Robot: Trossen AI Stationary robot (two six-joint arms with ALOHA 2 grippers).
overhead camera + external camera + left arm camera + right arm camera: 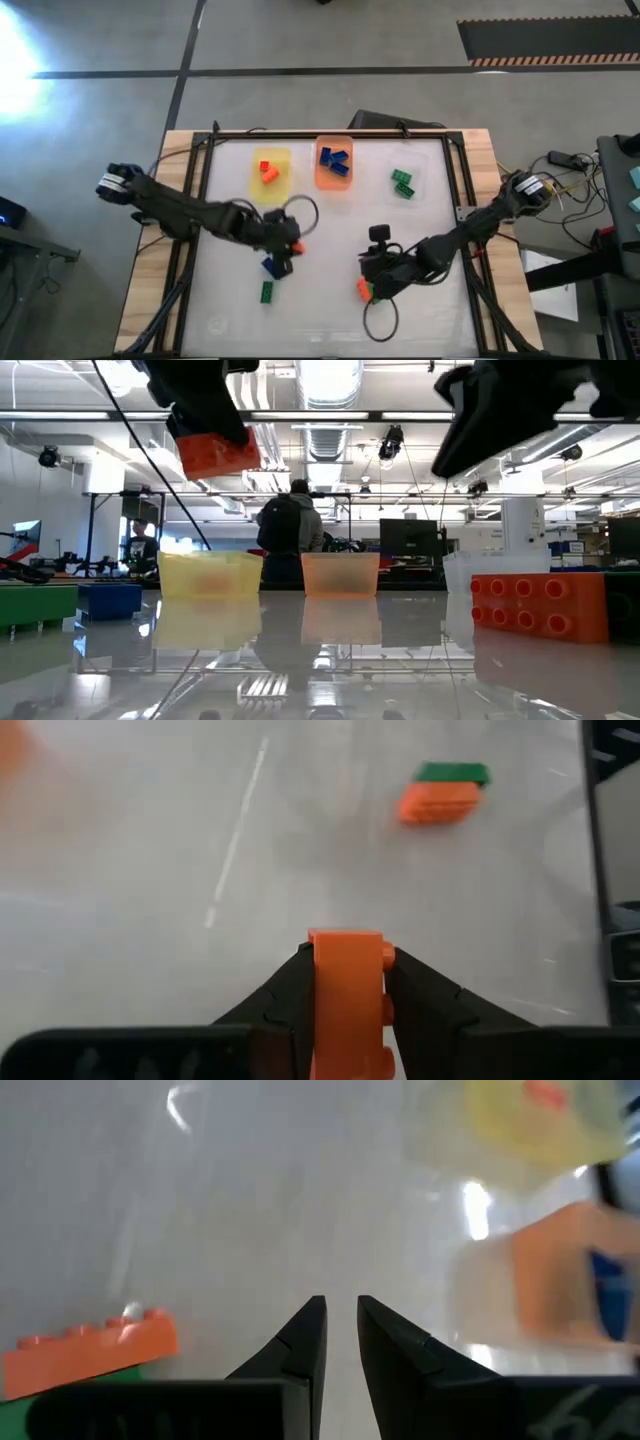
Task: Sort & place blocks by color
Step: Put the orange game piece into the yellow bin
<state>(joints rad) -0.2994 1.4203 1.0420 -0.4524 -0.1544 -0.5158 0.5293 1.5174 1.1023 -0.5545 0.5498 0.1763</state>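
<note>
My left gripper (pixel 291 246) is over the table's middle, shut on an orange block (pixel 218 455) lifted well above the table. A blue block (pixel 272 265) and a green block (pixel 267 291) lie flat on the table just nearside of it. My right gripper (pixel 340 1320) hovers right of centre with only a narrow gap between its fingers and nothing in it. Beside it an orange block (pixel 363 288) lies flat against a green block (pixel 452 772); both show in the right wrist view's corner. My left gripper pinches the orange block by its two long sides (pixel 348 990), one finger (pixel 285 995) on each. The block lies along the fingers and its end sticks out past the tips. It is lifted clear of the table.
Three trays stand in a row toward the far edge. The yellow tray (pixel 270 170) holds orange blocks, the orange tray (pixel 333 165) blue blocks, and the clear tray (pixel 405 180) green blocks. Loose cables loop over the table near both grippers. A person (pixel 290 525) stands in the room beyond.
</note>
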